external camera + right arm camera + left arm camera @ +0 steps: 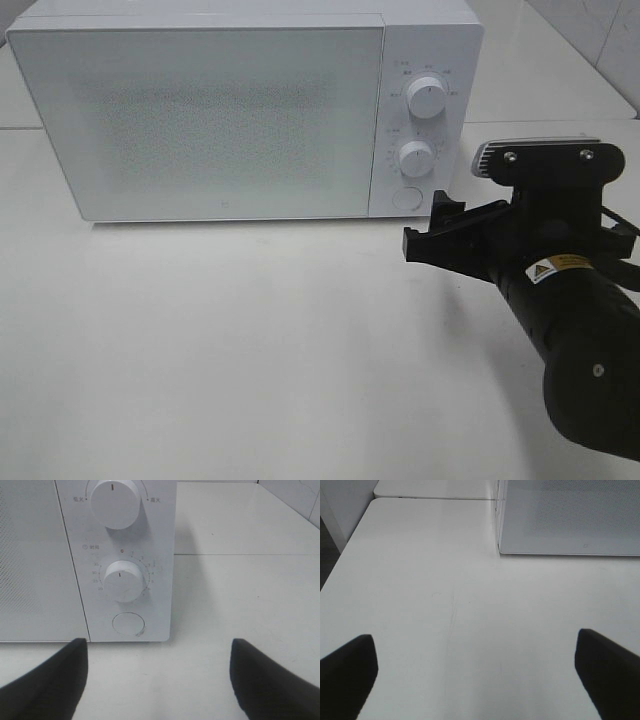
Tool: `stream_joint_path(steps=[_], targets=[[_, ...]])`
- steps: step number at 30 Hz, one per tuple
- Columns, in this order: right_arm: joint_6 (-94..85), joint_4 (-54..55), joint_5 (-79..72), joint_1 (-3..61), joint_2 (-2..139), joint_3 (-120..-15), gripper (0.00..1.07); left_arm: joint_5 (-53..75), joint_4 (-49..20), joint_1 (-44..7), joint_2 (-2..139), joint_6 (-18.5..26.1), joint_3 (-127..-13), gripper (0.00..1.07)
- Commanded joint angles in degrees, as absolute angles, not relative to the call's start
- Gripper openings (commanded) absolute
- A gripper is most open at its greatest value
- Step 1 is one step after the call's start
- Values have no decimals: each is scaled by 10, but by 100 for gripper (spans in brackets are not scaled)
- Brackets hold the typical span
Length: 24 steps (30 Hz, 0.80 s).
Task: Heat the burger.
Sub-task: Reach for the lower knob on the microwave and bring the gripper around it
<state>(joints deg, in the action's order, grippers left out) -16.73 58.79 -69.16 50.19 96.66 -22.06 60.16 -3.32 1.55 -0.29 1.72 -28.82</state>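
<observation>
White tabletop [200, 350]: bare wherever shown, carrying the oven at the rear.
Microwave oven [245, 110]: white, squared to the high camera, standing at the back of the tabletop.
Door [190, 125]: shut, speckled and opaque; nothing readable through it.
Right arm [575, 350]: black, reaching in from the right side toward the oven's front.
Control panel [425, 60]: narrow white strip on the oven's right side, directly ahead of the right arm's tool.
Right gripper [430, 228]: jaws spread wide, nothing between them, hanging just in front of the panel's lower part and apart from it.
Left gripper [475, 640]: likewise spread and empty, high over the tabletop, well back from the oven's left front corner; out of the high camera's view.
Burger: not visible in any view; possibly behind the shut door, but cannot tell.
Upper knob [427, 96]: pointer straight up.
Timer knob [416, 157]: mark at zero, so probably no heating set yet.
Round button [406, 197]: lowest on the panel, lying straight ahead between the right jaws in the wrist view.
Deciding relation: panel controls straight ahead of the right gripper, far closer to it than to the left; next press or turn most likely a job for the right.
</observation>
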Motion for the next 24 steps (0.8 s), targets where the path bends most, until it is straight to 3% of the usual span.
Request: stream_joint_path(steps=[1, 9, 24], targets=[[-178, 588, -718, 505, 977, -234, 75, 594, -36, 17, -15, 13, -286, 100], [-178, 571, -732, 505, 1008, -257, 75, 594, -36, 17, -15, 13, -286, 100], [-167, 469, -727, 429, 1085, -340, 75, 594, -36, 17, -15, 13, -286, 100]])
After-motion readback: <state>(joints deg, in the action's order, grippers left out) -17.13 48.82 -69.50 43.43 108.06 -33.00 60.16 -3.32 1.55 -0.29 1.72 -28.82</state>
